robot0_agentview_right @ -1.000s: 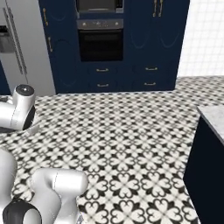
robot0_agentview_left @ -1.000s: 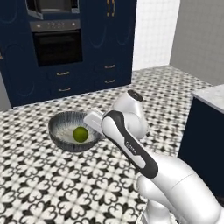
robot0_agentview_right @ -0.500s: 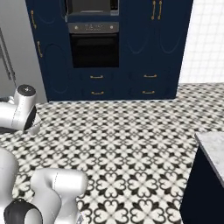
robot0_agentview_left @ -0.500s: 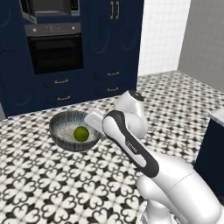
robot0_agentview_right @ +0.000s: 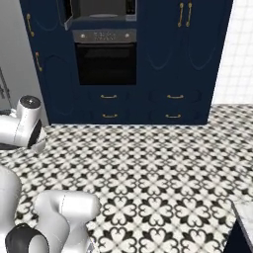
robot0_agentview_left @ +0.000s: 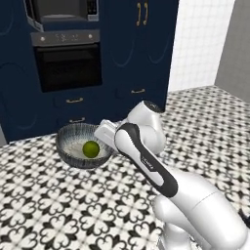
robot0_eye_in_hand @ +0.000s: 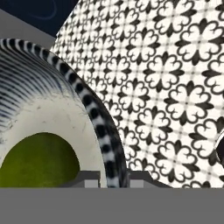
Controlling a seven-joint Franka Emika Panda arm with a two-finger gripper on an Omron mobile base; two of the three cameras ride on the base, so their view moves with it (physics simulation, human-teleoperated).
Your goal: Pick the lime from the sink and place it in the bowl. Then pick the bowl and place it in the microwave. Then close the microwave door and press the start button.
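Here, at the left of the left base view, the bowl [robot0_agentview_left: 80,145] hangs above the patterned floor [robot0_agentview_left: 44,205] with the lime [robot0_agentview_left: 91,149] resting inside it. Just to its right the gripper [robot0_agentview_left: 108,139] is clamped on the bowl's rim; in the hand view the striped rim [robot0_eye_in_hand: 98,127] runs down between the fingertips, lime [robot0_eye_in_hand: 37,159] to its left. Behind, in the navy cabinetry [robot0_agentview_right: 197,59], the microwave [robot0_agentview_right: 101,10] sits open above the oven [robot0_agentview_right: 106,62].
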